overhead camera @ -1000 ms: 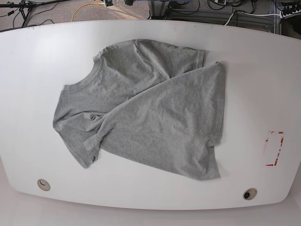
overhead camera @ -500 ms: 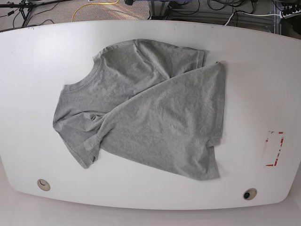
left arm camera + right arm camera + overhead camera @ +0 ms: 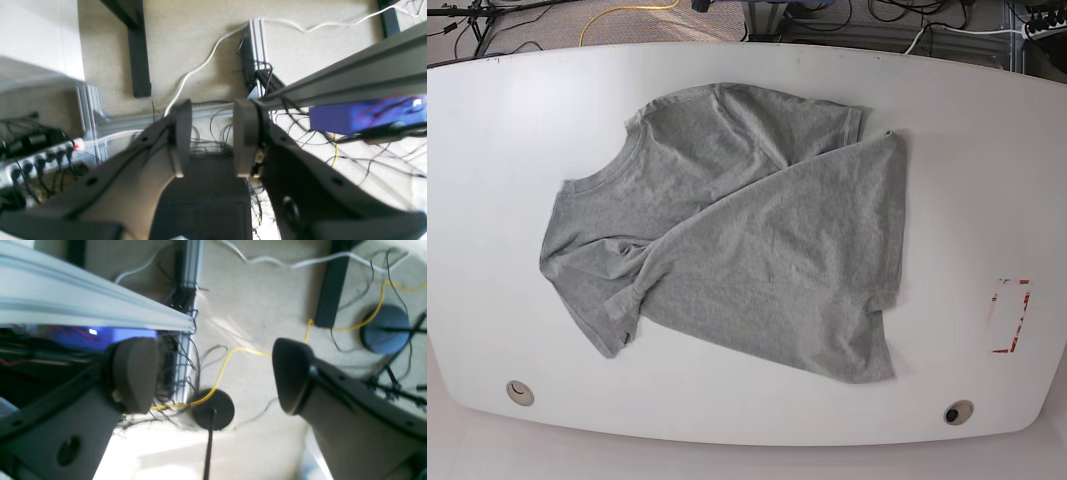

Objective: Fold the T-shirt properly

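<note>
Left wrist view: left gripper (image 3: 208,140) off the table, aimed at beige carpet floor (image 3: 186,36) with loose cables (image 3: 213,50) and a metal frame rail (image 3: 350,78). Narrow gap between the jaws, nothing in it. Dark matte flat pads, smooth plastic. No shirt in this view, so the arm looks parked away from the work.

Right wrist view: right gripper (image 3: 213,373) also over the floor, jaws spread wide, empty. Rounded dark pads. Yellow cable (image 3: 233,355), a round black stand base (image 3: 213,408), and an aluminium rail (image 3: 83,311) lie below it.

Base view: T-shirt (image 3: 737,230) lies alone on the white table (image 3: 487,150), roughly centred, neither arm in frame. Heather-grey soft cotton, wrinkly, ribbed collar (image 3: 602,165) toward the left. Bottom portion is flipped diagonally over the body, one sleeve (image 3: 607,320) bunched at the lower left. Not a neat fold; likely needs flattening first. Red-marked rectangle (image 3: 1009,315) near the table's right edge, well apart from the shirt.
</note>
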`<state>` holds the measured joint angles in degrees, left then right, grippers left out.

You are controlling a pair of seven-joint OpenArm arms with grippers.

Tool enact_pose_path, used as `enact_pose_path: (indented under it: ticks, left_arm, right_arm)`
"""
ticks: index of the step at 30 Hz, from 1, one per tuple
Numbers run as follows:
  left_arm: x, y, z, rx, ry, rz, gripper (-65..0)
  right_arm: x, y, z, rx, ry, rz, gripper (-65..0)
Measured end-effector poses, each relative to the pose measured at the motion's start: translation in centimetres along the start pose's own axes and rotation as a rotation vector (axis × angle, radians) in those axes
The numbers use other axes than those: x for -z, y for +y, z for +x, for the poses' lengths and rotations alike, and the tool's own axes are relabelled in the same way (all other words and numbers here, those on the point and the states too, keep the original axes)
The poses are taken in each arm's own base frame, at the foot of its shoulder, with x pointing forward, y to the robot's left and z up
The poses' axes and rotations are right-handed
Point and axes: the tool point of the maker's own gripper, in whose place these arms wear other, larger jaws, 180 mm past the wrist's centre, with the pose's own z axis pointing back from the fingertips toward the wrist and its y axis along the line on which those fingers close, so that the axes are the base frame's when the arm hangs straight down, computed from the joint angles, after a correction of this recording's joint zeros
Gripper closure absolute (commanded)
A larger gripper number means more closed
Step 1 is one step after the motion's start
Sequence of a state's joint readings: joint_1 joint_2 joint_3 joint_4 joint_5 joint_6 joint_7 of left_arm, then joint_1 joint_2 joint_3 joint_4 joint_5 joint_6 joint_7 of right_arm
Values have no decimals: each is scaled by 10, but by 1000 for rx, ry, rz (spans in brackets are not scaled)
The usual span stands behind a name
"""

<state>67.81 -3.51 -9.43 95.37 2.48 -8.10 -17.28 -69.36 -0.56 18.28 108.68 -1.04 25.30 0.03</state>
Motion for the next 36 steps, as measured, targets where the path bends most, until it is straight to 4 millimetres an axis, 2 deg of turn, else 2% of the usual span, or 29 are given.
enact_pose_path:
  ticks: [4, 8, 11, 17, 20, 24, 28, 32, 36]
  left_arm:
    - [-7, 13, 23, -44, -56, 63, -189]
    - [-10, 29, 52, -74, -135, 125, -189]
    - [-10, 30, 72, -75, -190, 121, -190]
    - [-11, 34, 94, -73, -246, 128, -197]
    - [-8, 35, 106, -71, -278, 130, -244]
    - [-1, 35, 124, -71, -333, 131, -354]
    - [2, 31, 130, -78, -355, 122, -431]
    - [8, 19, 136, -93, -369, 86, -446]
    - [16, 18, 151, -96, -417, 78, -447]
  right_arm:
    - [0, -4, 22, -17, -53, -16, -510]
    - [10, -9, 46, -36, -119, -27, -510]
    - [19, -11, 62, -45, -167, -28, -510]
    - [39, -15, 85, -58, -193, -33, -512]
    - [48, -19, 102, -76, -214, -41, -514]
    - [58, -18, 131, -100, -275, -25, -515]
    - [69, -15, 153, -76, -307, 2, -520]
    - [78, -20, 170, -66, -310, 1, -572]
    - [82, -36, 186, -58, -321, -35, -634]
